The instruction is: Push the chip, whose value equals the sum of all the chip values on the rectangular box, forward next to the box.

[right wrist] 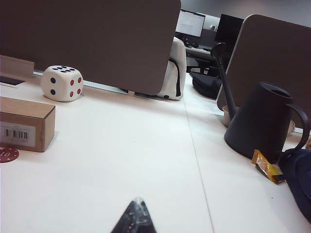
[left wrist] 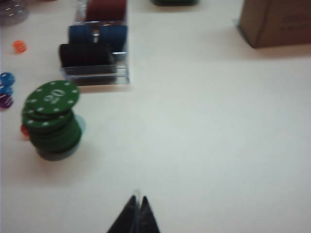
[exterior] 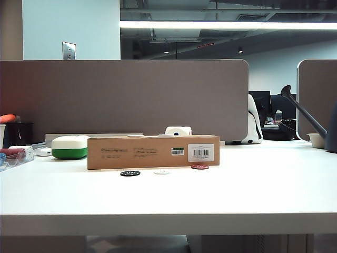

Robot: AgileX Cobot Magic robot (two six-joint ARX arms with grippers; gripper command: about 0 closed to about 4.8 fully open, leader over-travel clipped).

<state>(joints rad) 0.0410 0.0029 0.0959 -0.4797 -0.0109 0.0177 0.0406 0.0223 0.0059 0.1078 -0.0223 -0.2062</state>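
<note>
In the exterior view, the long brown box (exterior: 153,152) is seen lying on the white table (exterior: 253,190), its barcode label facing the camera. Three chips are lined up in front of it: a black chip (exterior: 130,173), a white chip (exterior: 162,171) and the dark red chip (exterior: 199,166), which lies just below the barcode label, at or nearly at the box's front face. A white and green case (exterior: 69,147) is placed beside the box's left end, and a white die (exterior: 178,130) is partly visible behind the box. Neither gripper is seen in this view.

In the left wrist view, the left gripper (left wrist: 138,213) is shown above bare table, its dark fingertips pressed together with no gap and nothing between them. A stack of green chips (left wrist: 51,120) marked 20 stands off to one side, and a clear rack of chips (left wrist: 95,43) lies beyond it. One corner of the box (left wrist: 275,22) is visible well apart from the fingertips. The dark red chip is not seen here.

In the right wrist view, the right gripper (right wrist: 135,218) is shown as a single dark tip over the table, closed and empty. The dark red chip (right wrist: 7,155), marked 10, lies cut by the picture's edge, just in front of the box end (right wrist: 25,124), well apart from the fingertips. The die (right wrist: 61,83) sits behind the box, and a black watering can (right wrist: 260,119) stands on the other side.
</note>
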